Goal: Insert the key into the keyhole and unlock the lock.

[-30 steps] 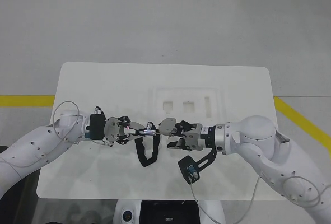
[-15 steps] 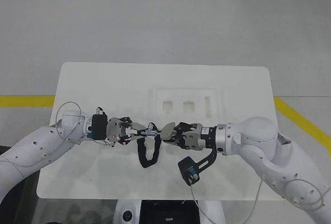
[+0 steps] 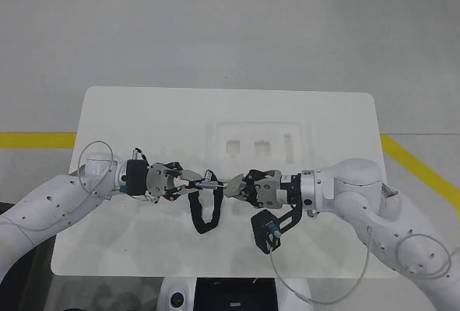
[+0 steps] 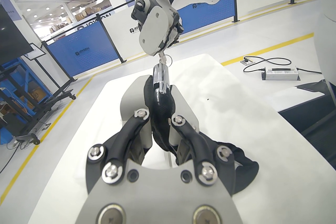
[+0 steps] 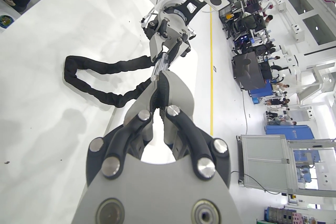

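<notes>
Left wrist view: left end effector (image 4: 158, 89) clamps chrome-barrelled lock (image 4: 160, 75); right end effector (image 4: 158, 50) seemingly pinches key (image 4: 162, 59).

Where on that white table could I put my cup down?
Bare table lies along the far edge, left of the moulded tray, and right of it up to the corner. The middle is crowded: left gripper and right gripper meet there at the lock, its black chain loop reaching toward the near edge.

Overhead camera, two opposed wrist cameras
Top view looks down on the table (image 3: 136, 109); wrist views sit close behind the left end effector (image 4: 157, 91) and right end effector (image 5: 159, 85); all share the lock (image 3: 206, 184) near the middle of the picture
</notes>
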### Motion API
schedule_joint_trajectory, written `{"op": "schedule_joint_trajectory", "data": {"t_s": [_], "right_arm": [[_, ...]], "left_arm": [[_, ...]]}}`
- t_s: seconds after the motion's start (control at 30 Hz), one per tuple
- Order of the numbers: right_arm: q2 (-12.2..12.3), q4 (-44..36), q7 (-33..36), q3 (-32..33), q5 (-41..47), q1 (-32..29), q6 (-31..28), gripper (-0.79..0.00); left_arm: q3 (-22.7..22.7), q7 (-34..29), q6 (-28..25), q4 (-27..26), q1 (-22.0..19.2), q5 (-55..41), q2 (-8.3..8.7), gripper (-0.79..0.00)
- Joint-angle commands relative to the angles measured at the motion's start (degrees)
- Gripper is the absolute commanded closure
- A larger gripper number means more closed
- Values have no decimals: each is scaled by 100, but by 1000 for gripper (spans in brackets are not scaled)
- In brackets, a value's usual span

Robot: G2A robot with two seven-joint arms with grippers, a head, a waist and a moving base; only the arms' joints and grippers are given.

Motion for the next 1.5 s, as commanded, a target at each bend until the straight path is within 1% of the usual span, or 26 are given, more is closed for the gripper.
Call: {"op": "schedule_joint_trajectory", "data": {"t_s": [0.0,0.1,0.13,0.17,0.2,0.23,0.27,0.3,0.33,0.37,0.47,0.5,0.53,0.63,0.7,0.73,0.8,0.87,0.93,1.23,1.3,1.43,1.47], "right_arm": [[-20,88,98,17,277,-13,-51,0],[-52,153,235,46,659,-16,-97,0],[-60,170,269,51,785,-22,-133,-40],[-68,194,312,65,906,-26,-156,-268],[-74,197,350,80,1001,-26,-169,-332],[-78,191,390,95,1044,-25,-171,-372],[-79,176,424,108,1056,-32,-169,-437],[-78,145,447,123,1038,-40,-151,-456],[-74,89,460,132,942,-43,-132,-453],[-66,40,488,132,799,-58,-118,-468],[-41,-105,388,106,381,-111,-53,-468],[-34,-134,389,98,253,-124,-32,-440],[-25,-178,367,82,89,-151,7,-391],[0,-165,319,91,-198,-246,126,-391],[15,-107,368,146,-281,-308,189,-419],[23,-124,401,166,-320,-351,212,-517],[42,-157,482,251,-414,-438,323,-785],[64,-249,479,341,-476,-561,470,-785],[83,-285,418,405,-482,-638,496,-785],[83,-285,418,405,-482,-638,496,-785],[81,-321,445,407,-538,-663,572,-785],[126,-419,22,272,-1628,-477,714,-785],[137,-381,-59,243,-1899,-461,854,-785]], "left_arm": [[0,32,33,3,-5,27,0,0],[0,57,57,12,-9,68,1,0],[0,63,64,14,-12,80,1,0],[0,68,68,16,-13,87,2,0],[0,72,73,23,-12,85,2,0],[0,75,75,24,-13,88,1,0],[0,80,81,30,-11,86,2,0],[0,89,89,28,-9,85,3,0],[0,94,94,28,-7,87,4,0],[0,109,109,27,-5,72,4,0],[0,137,138,33,8,50,5,0],[0,147,147,31,11,46,5,0],[0,154,154,29,17,43,5,0],[0,157,157,28,17,44,6,0],[0,155,156,32,16,29,8,0],[0,155,155,31,15,27,10,0],[0,157,157,36,13,37,16,0],[0,154,155,32,15,28,22,0],[0,154,154,26,16,27,27,0],[0,129,130,24,6,61,29,0],[0,128,129,34,10,68,25,0],[0,133,134,39,15,75,15,0],[0,135,135,44,14,75,14,0]]}}
